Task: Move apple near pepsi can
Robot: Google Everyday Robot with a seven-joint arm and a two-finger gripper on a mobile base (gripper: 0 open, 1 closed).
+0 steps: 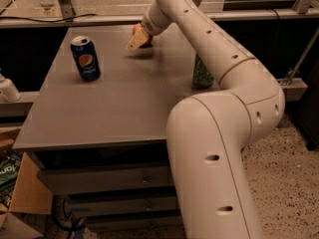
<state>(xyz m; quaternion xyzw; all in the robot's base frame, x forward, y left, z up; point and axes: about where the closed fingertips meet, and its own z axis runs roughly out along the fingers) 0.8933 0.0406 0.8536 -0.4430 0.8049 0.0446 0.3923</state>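
Note:
The red-orange apple (135, 29) sits at the far side of the grey table (119, 108), mostly hidden behind my gripper (137, 39), which reaches down onto it from the right. The dark blue pepsi can (85, 59) stands upright at the table's far left, about a can's height to the left of the apple and closer to the front. My white arm sweeps from the lower right, up over the table to the apple.
A green can (201, 74) stands near the table's right edge, partly hidden behind my arm. A white bottle (7, 88) sits off the left edge. Cardboard boxes (20, 193) lie on the floor at lower left. A rail runs behind the table.

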